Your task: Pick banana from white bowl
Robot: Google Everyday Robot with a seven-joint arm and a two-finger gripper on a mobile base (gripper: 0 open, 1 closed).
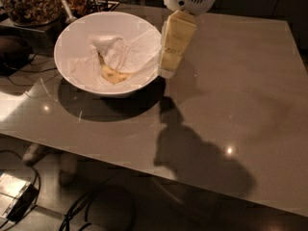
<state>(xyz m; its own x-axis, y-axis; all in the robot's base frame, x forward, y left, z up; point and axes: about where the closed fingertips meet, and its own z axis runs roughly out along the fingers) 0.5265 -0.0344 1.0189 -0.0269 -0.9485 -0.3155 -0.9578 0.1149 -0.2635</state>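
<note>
The white bowl (pixel 77 37) stands on the grey table at the upper left. It is lined with crumpled white paper (pixel 122 52). The yellow banana (pixel 111 74) lies in the bowl's bottom, partly covered by the paper. My gripper (pixel 168 71) hangs from the white wrist at the top centre. Its pale yellow fingers point down just outside the bowl's right rim, above the table. It holds nothing that I can see.
A dark glass jar of brown bits (pixel 29 4) stands behind the bowl at the top left, with other dark items beside it. The grey table (pixel 231 105) spreads to the right and front. Cables lie on the floor at the lower left.
</note>
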